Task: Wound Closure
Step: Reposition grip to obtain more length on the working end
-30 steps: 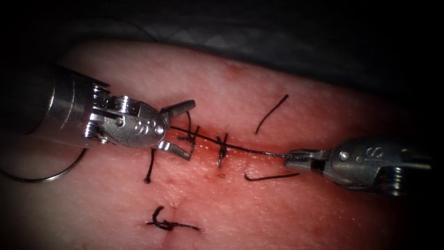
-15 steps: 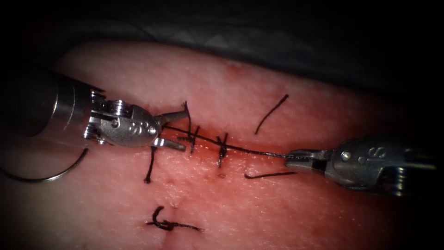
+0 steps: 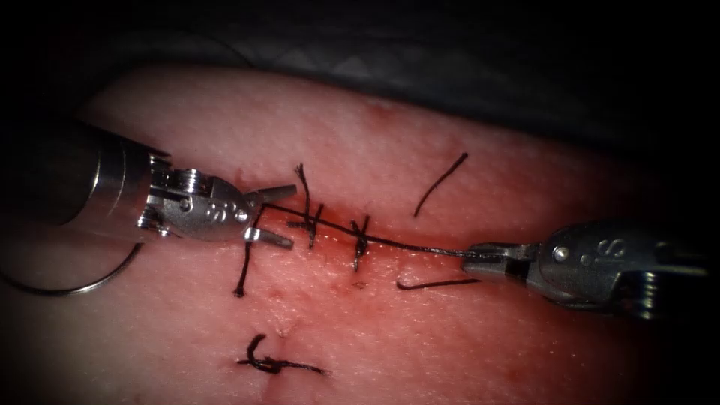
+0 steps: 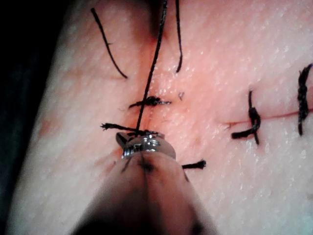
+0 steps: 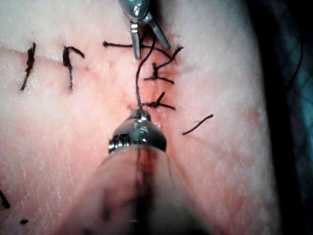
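Note:
My left tool (image 3: pixel 292 216) stands open at the left end of the cut (image 3: pixel 337 231), its two jaws on either side of the black thread (image 3: pixel 405 244). That thread runs taut across two stitches (image 3: pixel 360 241) to my right tool (image 3: pixel 468 259), which is shut on it on the right. The curved needle (image 3: pixel 90 285) lies free on the tissue (image 3: pixel 450 345) at the far left, under the left tool's shaft, held by neither tool and not in the tissue. In the right wrist view the right tool (image 5: pixel 141 115) grips the thread (image 5: pixel 139 73), and the left tool's open jaws (image 5: pixel 146 36) show beyond.
Cut thread ends lie loose on the tissue at the upper right (image 3: pixel 439 184), beside the right tool (image 3: pixel 439 285) and below the left tool (image 3: pixel 244 270). A tied knot (image 3: pixel 270 365) sits near the front. Dark cloth (image 3: pixel 450 75) lies beyond the tissue's far edge.
The left tool has drawn back to the left and its jaws have narrowed from wide open to a smaller gap around the thread. The right tool and the taut thread have held still.

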